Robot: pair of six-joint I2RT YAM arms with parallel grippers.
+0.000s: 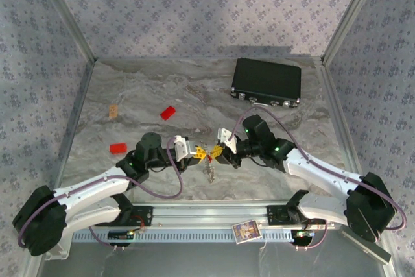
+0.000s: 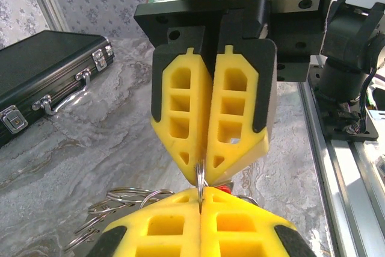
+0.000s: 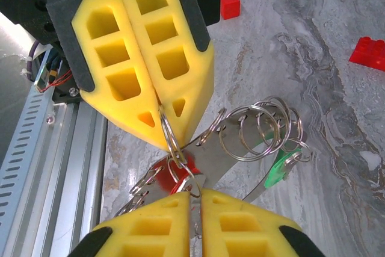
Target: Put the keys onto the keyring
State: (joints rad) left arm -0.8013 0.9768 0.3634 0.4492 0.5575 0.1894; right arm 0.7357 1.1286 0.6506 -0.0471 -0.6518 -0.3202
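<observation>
Table (image 1: 130, 89): grey marbled top. On it: black case (image 1: 266, 82), far right; red block (image 1: 168, 112), centre-left; second red block (image 1: 118, 148) and wooden piece (image 1: 113, 111), left side.

I see my left claw (image 1: 198, 154) and right claw (image 1: 216, 153) tip to tip over the near middle of the bench (image 1: 130, 89). The keyring (image 1: 208, 160) sits between them and the keys (image 1: 209, 170) hang just under it. A case (image 1: 266, 82) lies at the far right. The inner block (image 1: 168, 112) lies left of centre, the outer block (image 1: 118, 148) nearer and further left. A small slat (image 1: 113, 111) lies behind the outer block.
</observation>
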